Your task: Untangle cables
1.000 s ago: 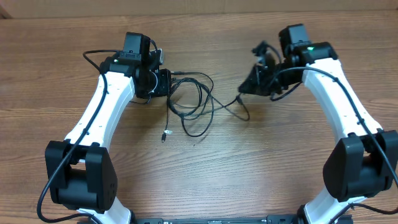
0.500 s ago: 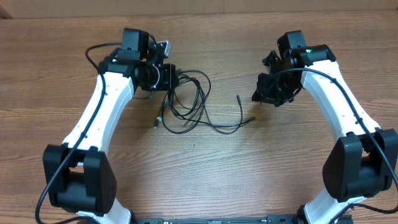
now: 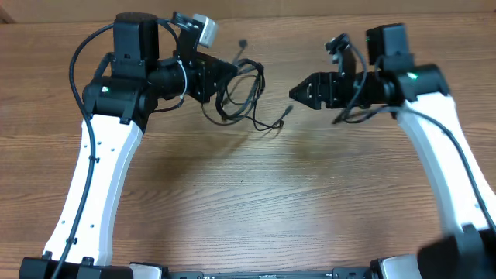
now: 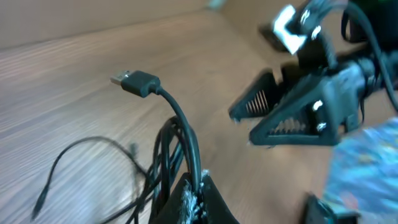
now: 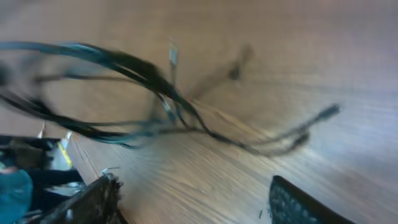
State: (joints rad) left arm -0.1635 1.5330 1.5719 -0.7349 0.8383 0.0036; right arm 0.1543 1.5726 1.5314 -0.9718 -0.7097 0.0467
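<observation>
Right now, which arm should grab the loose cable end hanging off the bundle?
Right. The right gripper is open, empty and pointed at the cables, near their loose end. The left gripper is shut on the bundle, holding it.

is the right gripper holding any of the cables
No, the right gripper stands apart from the cables, its jaws open with nothing between them.
</observation>
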